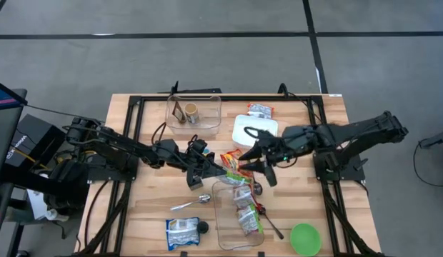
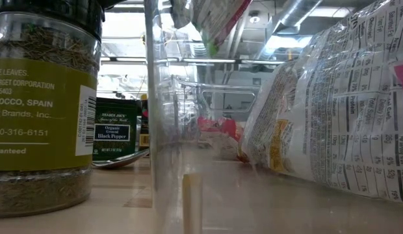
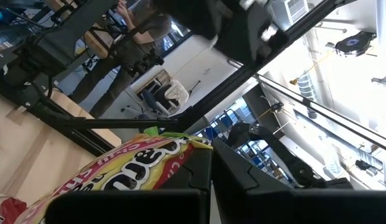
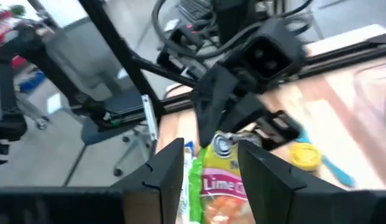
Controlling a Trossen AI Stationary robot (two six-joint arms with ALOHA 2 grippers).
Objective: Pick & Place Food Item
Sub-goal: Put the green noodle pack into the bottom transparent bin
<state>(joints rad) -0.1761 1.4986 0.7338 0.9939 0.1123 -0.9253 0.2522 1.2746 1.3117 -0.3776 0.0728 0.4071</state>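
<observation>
A snack bag [image 1: 233, 161], green and orange with "Lime" on it in the right wrist view [image 4: 223, 183] and yellow and red in the left wrist view [image 3: 127, 171], hangs in the air between my two grippers above the table's middle. My left gripper [image 1: 211, 170] [image 3: 208, 149] comes from the left and is shut on one end of the bag. My right gripper [image 1: 251, 160] [image 4: 211, 152] comes from the right and stands open, its fingers still short of the bag. My left gripper pinches the bag's end [image 4: 223, 144] between its two shut fingers, coming nearly level from the table's left. The bag's edge [image 3: 192, 144] runs in between the fingers [image 3: 236, 177]. The bag is lifted clear of the table and stretches toward my right gripper.
A clear bin [image 1: 220, 218] with several packets stands near the front middle, another clear bin [image 1: 171, 114] with a jar at the back. A white dish [image 1: 243, 123], a green bowl [image 1: 305, 239], a spoon [image 1: 191, 203] and a blue-white packet [image 1: 181, 233] lie around.
</observation>
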